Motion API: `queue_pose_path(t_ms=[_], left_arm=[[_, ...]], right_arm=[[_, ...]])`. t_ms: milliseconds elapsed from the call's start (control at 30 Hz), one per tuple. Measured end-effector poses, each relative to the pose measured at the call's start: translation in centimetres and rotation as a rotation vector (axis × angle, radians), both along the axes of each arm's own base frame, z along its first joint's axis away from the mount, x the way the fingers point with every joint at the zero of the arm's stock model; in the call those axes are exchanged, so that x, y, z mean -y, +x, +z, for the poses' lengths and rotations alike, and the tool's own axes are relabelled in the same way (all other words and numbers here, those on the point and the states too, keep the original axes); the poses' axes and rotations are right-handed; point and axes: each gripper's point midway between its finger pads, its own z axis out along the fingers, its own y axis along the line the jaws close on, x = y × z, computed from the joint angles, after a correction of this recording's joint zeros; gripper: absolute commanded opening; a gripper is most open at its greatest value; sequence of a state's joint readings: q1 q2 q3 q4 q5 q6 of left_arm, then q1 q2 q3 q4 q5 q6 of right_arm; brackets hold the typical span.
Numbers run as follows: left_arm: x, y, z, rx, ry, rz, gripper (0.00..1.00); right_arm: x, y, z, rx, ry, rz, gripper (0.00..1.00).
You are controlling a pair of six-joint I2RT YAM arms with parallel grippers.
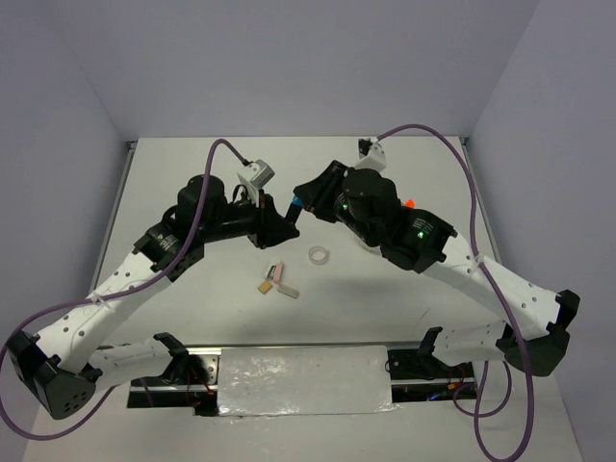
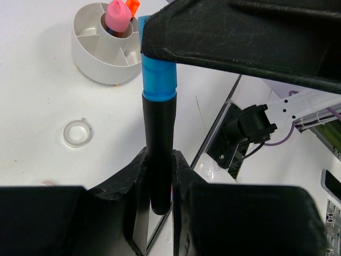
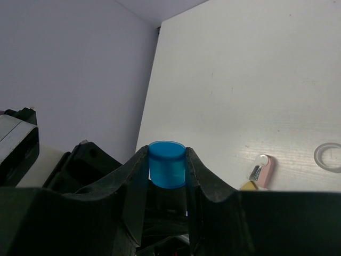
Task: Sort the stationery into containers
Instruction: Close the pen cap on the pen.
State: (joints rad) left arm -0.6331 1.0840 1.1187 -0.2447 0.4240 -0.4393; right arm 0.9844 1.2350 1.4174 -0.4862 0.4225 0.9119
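White table (image 1: 192, 173) and lilac walls make the whole scene. Nearest to the arm bases, a little in front of the clear tape ring (image 1: 319, 256) and to its left, lie the pink eraser (image 1: 278, 276) and a tan piece (image 1: 263, 286), both not yet sorted.

Just behind the ring, lifted off the surface, is the blue-capped marker (image 2: 159, 133). The left gripper (image 2: 160, 157) is clamped on its black barrel. The right gripper (image 3: 166, 152) is clamped on its blue cap (image 3: 167, 165). Both arms reach inward with bent elbows, and their wrists meet over the middle of the table.

I judge this step to be a handover of the marker between the arms. For the next move, one gripper must let go while the other holds firm and carries the marker to the round white tub (image 2: 101, 64), further behind the ring. A pink cylinder (image 2: 117, 16) and an orange-tipped marker (image 2: 132, 6) stand inside it. I cannot tell if they share one compartment.
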Motion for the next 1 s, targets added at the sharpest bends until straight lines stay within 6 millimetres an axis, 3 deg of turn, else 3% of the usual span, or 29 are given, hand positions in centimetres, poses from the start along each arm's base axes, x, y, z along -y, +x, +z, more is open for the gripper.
queue_pose_path(t_ms=[367,700,1000], left_arm=[[-0.7,-0.2,-0.4,-0.023,0.001,-0.046,0.0],[-1.3,-0.8,-2.5,-0.106,0.073,-0.07,0.0],[-1.7,-1.3,-3.0,-0.123,0.122,-0.095,0.0]], right_arm=[[-1.2,0.0,-0.8,0.007,-0.004,0.044,0.0],[-2.2,-0.7,-2.3,-0.007,-0.068,0.079,0.0],[-2.5,-1.3,-3.2,-0.008,-0.086,0.08,0.0]])
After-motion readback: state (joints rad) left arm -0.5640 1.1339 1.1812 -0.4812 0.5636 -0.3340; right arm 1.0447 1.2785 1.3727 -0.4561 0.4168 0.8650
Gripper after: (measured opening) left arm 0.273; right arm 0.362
